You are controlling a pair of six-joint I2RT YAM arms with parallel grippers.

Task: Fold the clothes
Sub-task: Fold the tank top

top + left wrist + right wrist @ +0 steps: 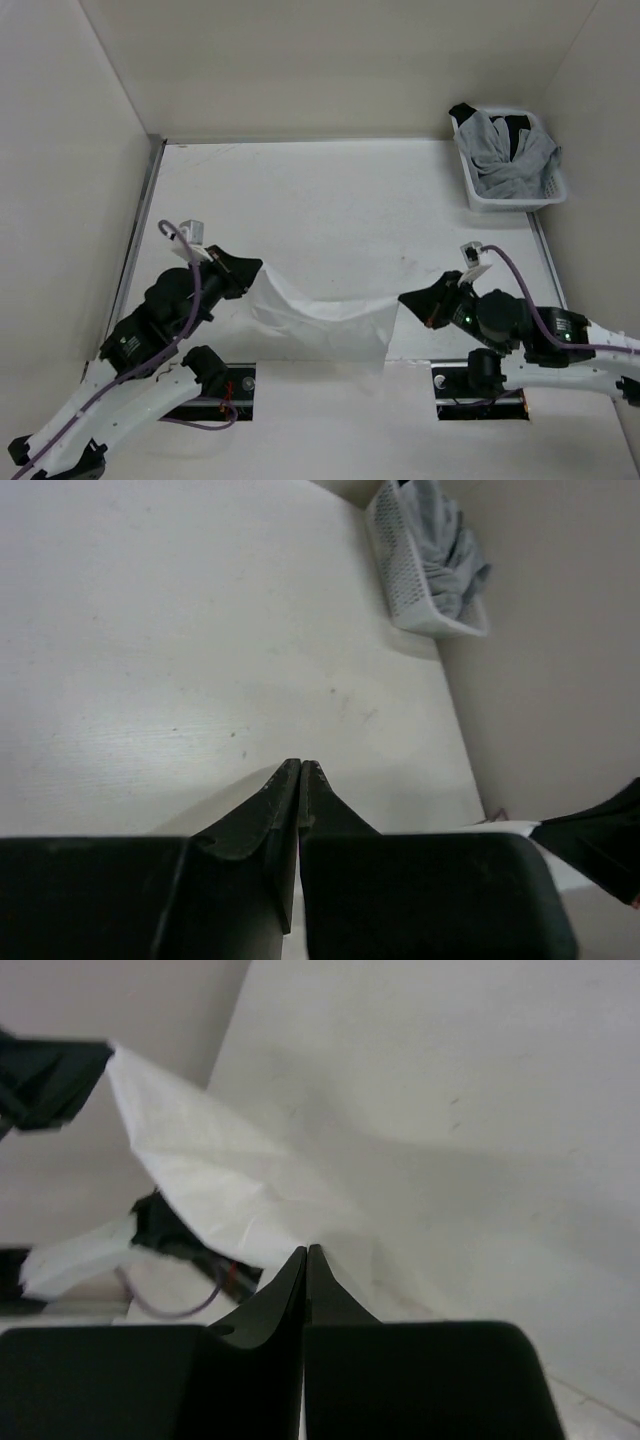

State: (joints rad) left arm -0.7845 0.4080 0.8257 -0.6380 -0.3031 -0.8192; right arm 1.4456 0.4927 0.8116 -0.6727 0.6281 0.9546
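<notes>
The left jaws are pressed fully together, and one upper corner of the white garment (322, 308) appears pinched in them. In the left wrist view the pinched cloth is hidden behind the jaws, so this grip is judged from the top view alone. The right jaws are likewise closed to a slit, with the opposite corner gripped at their tips. In the right wrist view the cloth is seen running away from them towards the left jaws.

Between the two pairs of jaws the garment is held up, its top edge sagging in the middle and its lower part trailing down below them towards the near edge of the tabletop (330, 200).

For the fold to be made well, the top edge should first be drawn taut, with the jaws eased a little apart and kept level. The cloth should then be laid flat on the bare tabletop ahead of the jaws, so that no wrinkles are trapped.

Far beyond the right jaws, a white basket (512, 203) of grey laundry (500, 155) is set in the back corner, well apart from the work.
</notes>
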